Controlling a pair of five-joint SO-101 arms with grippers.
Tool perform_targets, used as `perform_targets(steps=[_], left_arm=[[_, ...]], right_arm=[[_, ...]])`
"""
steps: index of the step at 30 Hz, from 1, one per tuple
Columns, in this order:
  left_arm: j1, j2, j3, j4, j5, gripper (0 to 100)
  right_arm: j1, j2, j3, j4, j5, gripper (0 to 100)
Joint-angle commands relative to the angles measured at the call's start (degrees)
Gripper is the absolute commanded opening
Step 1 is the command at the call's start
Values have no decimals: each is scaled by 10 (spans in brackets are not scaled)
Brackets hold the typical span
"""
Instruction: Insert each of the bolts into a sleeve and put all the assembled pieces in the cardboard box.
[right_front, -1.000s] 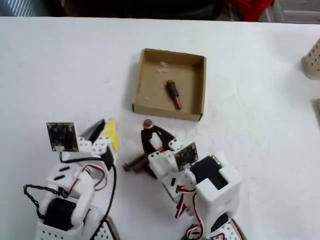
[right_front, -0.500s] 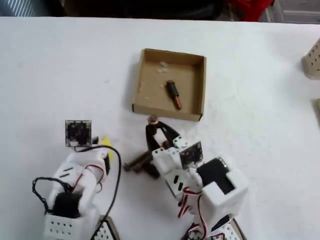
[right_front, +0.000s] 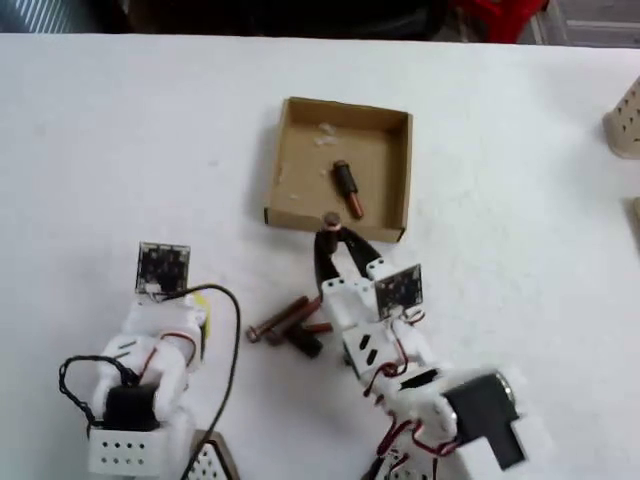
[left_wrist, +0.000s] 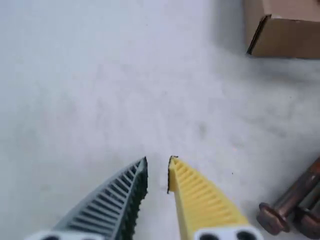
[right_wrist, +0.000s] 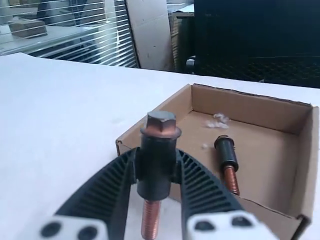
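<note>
My right gripper (right_front: 335, 248) (right_wrist: 156, 172) is shut on a black sleeve (right_wrist: 156, 170) with a copper bolt (right_wrist: 160, 123) through it, held upright just in front of the cardboard box's (right_front: 290, 160) near wall. One assembled piece (right_front: 348, 190) (right_wrist: 227, 161) lies inside the box (right_wrist: 280, 150). Loose copper bolts (right_front: 275, 318) (left_wrist: 295, 200) and a black sleeve (right_front: 306, 344) lie on the table between the arms. My left gripper (left_wrist: 158, 164) hovers over bare table left of the bolts, open by a narrow gap with nothing between its fingers.
The white table (right_front: 520, 220) spreads around the box. A beige perforated object (right_front: 625, 120) stands at the far right edge. A corner of the box (left_wrist: 280, 30) is in the left wrist view. Dark furniture and window blinds stand beyond the table.
My right arm has carried the sleeved bolt away from the loose bolts up to the box's near wall. My left arm has drawn back toward the near table edge.
</note>
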Motion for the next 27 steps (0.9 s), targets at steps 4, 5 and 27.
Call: perform_targets(steps=[4,5,27], left_arm=[[-4,-5,0,6,-11,90],[-4,-5,0,6,-12,58],[-8,-5,0,5,-15,24]], right_arm=[[43,-127,-3,113,-2,16],[48,-149,-3,140,-2,16],[109,-665,-241,1051,49,17]])
